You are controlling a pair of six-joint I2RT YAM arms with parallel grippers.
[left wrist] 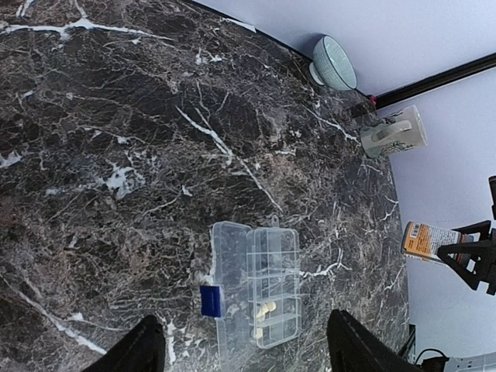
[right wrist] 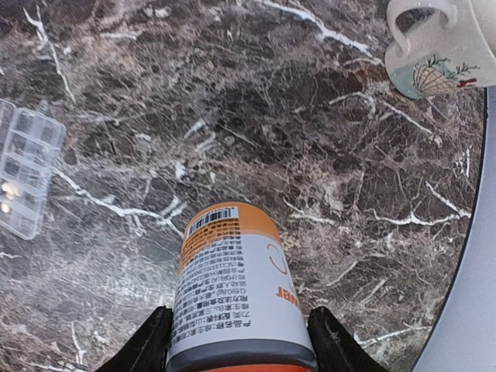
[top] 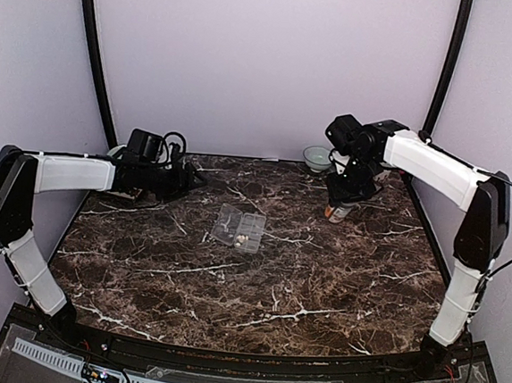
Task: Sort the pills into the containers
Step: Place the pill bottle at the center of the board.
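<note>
The clear organizer box (top: 235, 227) lies near the middle of the marble table (top: 141, 271) with its lid open. A few pale pills (left wrist: 266, 308) sit in the compartments (left wrist: 273, 256) toward its near end. The right gripper (right wrist: 239, 345) is clamped on a white-and-orange bottle (right wrist: 232, 279), one finger on each side. It is at the far right of the table, well apart from the box. The left gripper (top: 192, 179) is at the far left, with its fingers spread and nothing between them. A cream mug (left wrist: 395, 133) and a pale bowl (top: 317, 157) stand near the far right edge.
</note>
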